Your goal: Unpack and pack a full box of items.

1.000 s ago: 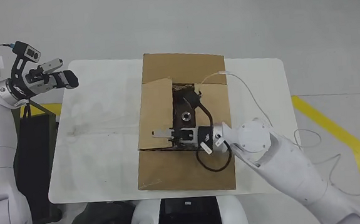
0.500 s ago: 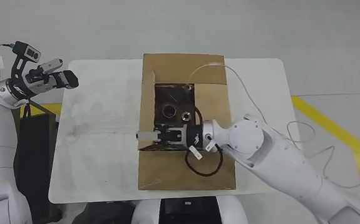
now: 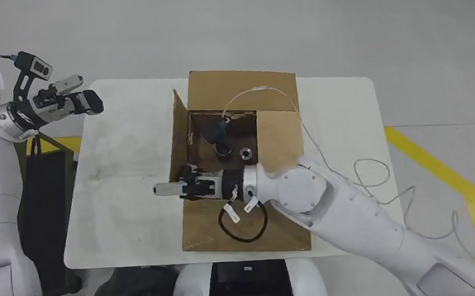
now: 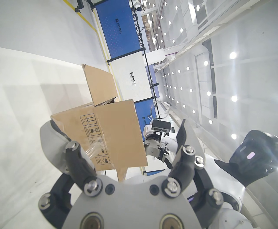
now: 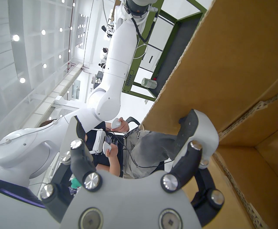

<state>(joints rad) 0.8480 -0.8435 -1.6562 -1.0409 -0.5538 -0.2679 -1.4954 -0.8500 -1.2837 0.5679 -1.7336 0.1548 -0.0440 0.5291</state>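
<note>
**Box mouth partly covered from above, crowded at its near-left corner**

The box stands open, and the way straight down to the items is partly blocked by the right wrist camera. At its 9 o'clock side a flap stands upright and bars sideways entry. The right gripper, jaws apart, and its arm cross the 7 o'clock corner. A white cable arcs over the 12 o'clock flap, and a black cable loop lies at 6 o'clock. The table at 9 o'clock gives open room. The left gripper, jaws apart, hangs at 10 o'clock, well apart.
</note>
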